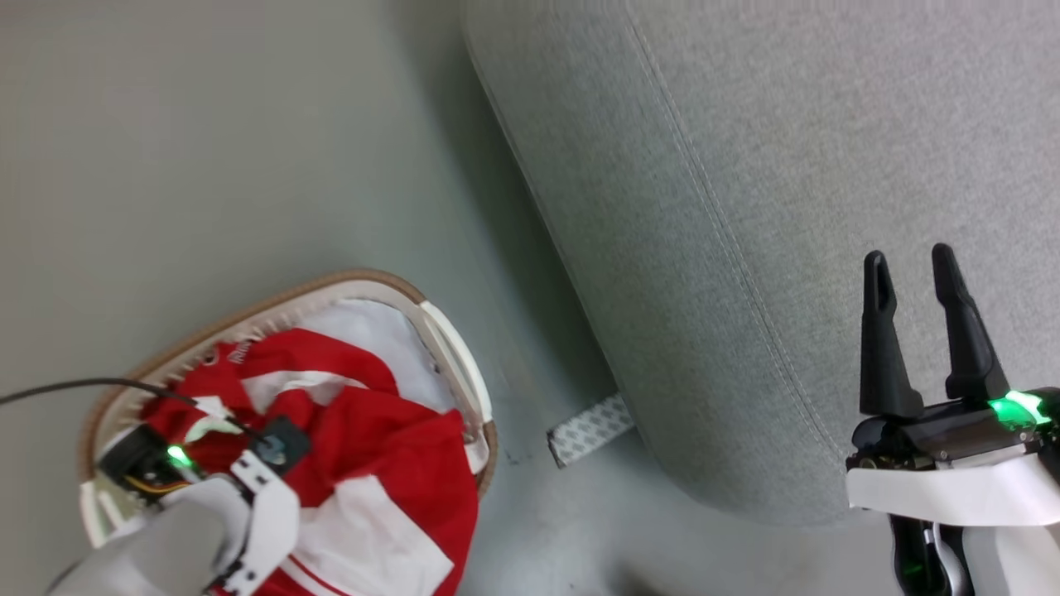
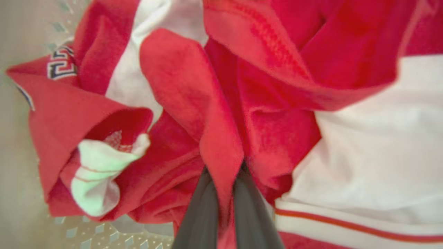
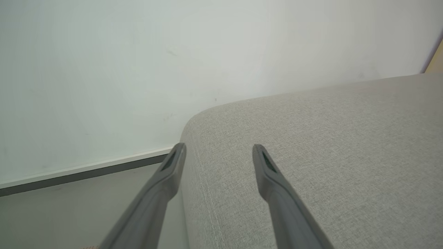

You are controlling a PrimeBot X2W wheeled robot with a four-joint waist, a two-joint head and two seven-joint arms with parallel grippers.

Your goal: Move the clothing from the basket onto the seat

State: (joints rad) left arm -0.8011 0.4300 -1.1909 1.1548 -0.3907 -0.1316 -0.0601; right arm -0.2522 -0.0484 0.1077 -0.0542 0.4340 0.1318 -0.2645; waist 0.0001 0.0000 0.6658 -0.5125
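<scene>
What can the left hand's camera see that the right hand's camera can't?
Left wrist camera, not the right one: the red and white clothing, a fold of it pinched between the left gripper's fingers, and the basket with its holed wall. Right wrist camera, not the left one: the grey seat, a pale wall, the floor, and the right gripper, open with nothing in it. Both: two dark fingers rising from the bottom edge, each camera's own gripper.

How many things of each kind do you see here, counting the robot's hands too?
Basket: 1
Seat: 1
Clothing heap: 1 (single garments not countable)
Patterned floor strip: 1
Hands: 2, left hand and right hand
Total: 6
</scene>
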